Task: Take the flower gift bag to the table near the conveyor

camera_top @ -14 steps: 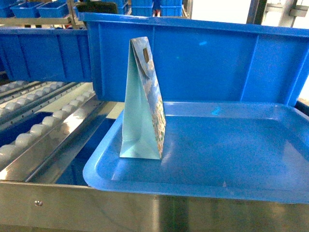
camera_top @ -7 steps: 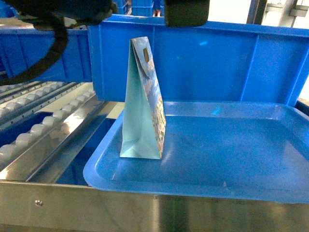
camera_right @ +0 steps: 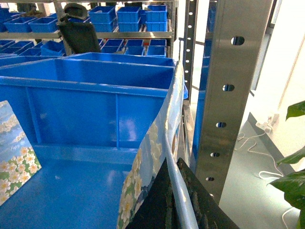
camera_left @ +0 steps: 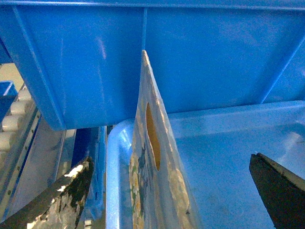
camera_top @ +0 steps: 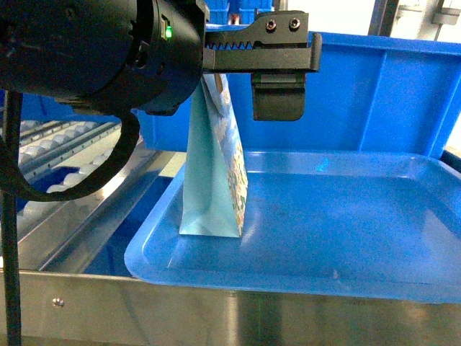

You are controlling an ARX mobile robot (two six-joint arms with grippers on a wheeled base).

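black, worn fingers (camera_left: pixel 57 200) of the left gripper (camera_left: pixel 169 191) stand wide apart, one on each side of the flower gift bag (camera_left: pixel 143 157), and touch neither face. the bag's top edge and oval handle hole rise in the gap between them. the bag stands upright at the left edge of a blue tray (camera_top: pixel 346 238), near the tray's front left corner, with its pale teal side towards the head camera. the bulky black left arm (camera_top: pixel 94 50) hides the top of the bag in the head view.

behind the tray a large blue bin (camera_top: pixel 360 94) forms a wall just beyond the bag. to the left of the tray, the conveyor (camera_top: pixel 57 169) slopes with its tracks of white rollers. a stainless-steel rail (camera_top: pixel 144 310) runs under the tray's front edge.

the right gripper (camera_right: pixel 174 210) shows only in its own wrist view. its two dark fingers sit tight against the thin edge of a second flower bag (camera_right: pixel 147 162), pinching it at the tray's right edge. a perforated steel post (camera_right: pixel 233 95) stands just beside it, with green leaves (camera_right: pixel 290 181) further right and shelves of small blue bins (camera_right: pixel 128 14) far behind.

counted: two flower bags, one tray, one large bin.
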